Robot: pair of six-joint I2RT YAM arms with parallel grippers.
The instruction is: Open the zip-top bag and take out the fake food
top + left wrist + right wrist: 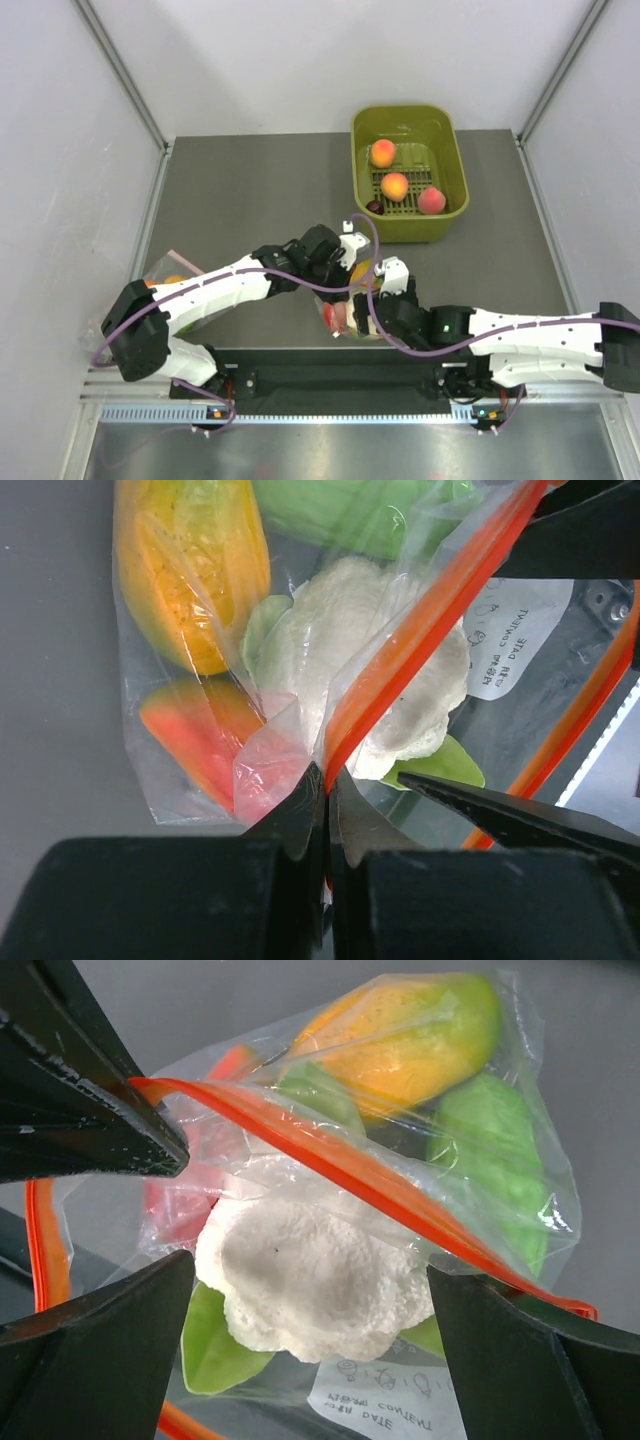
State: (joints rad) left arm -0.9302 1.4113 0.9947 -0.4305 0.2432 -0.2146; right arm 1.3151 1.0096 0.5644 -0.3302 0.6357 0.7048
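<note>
The zip-top bag lies near the table's front edge between both arms, its mouth parted. My left gripper is shut on the bag's orange-red zip strip. Inside the bag is the fake food: white cauliflower, a yellow-orange piece, a green piece and a red piece. My right gripper stands open at the bag's mouth, its fingers on either side of the cauliflower without touching it. The other side of the strip runs across above the cauliflower.
A green basket at the back right holds three peaches and a small dark plum. A second clear bag with a pale pink strip lies at the left by the left arm's base. Grey walls close in both sides.
</note>
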